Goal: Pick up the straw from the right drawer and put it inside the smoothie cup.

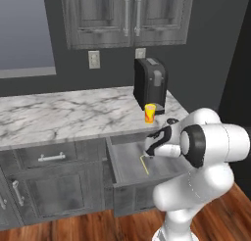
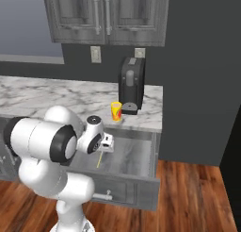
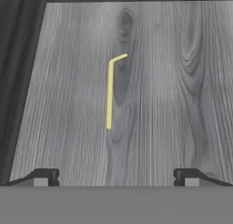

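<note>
Right now I have the gripper (image 3: 116, 176) spread fully wide and holding nothing, poised above the open right drawer (image 1: 128, 179). The straw (image 3: 109, 93) lies flat on the drawer floor at centre frame in the hand view, its bent end toward the top of the frame. To do this well, I judge I should drop straight down with the fingers straddling the straight shaft across its width, then close gently. The smoothie cup (image 1: 150, 113) waits on the counter (image 1: 59, 115) at centre right of the left base view.
</note>
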